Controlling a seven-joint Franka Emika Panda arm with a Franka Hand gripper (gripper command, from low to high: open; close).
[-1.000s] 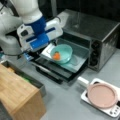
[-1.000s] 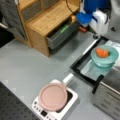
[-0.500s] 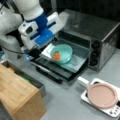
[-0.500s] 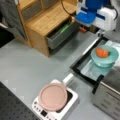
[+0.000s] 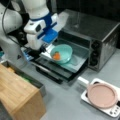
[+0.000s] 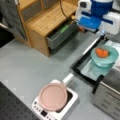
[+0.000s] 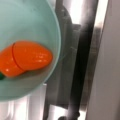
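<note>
The toy carrot (image 7: 25, 61) lies in the teal bowl (image 5: 65, 51) on the oven tray (image 5: 77, 62), mid-frame in one front view and at the right edge in the other. It looks like light, stiff, slick plastic, so I'd pinch its thick middle. The gripper (image 5: 46, 48) sits just left of the bowl; it's spread wide.

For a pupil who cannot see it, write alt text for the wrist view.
An orange toy carrot lies in a pale teal bowl that fills the view's left. To the right, below the bowl, are the metal tray and dark oven door. The gripper does not show.
</note>
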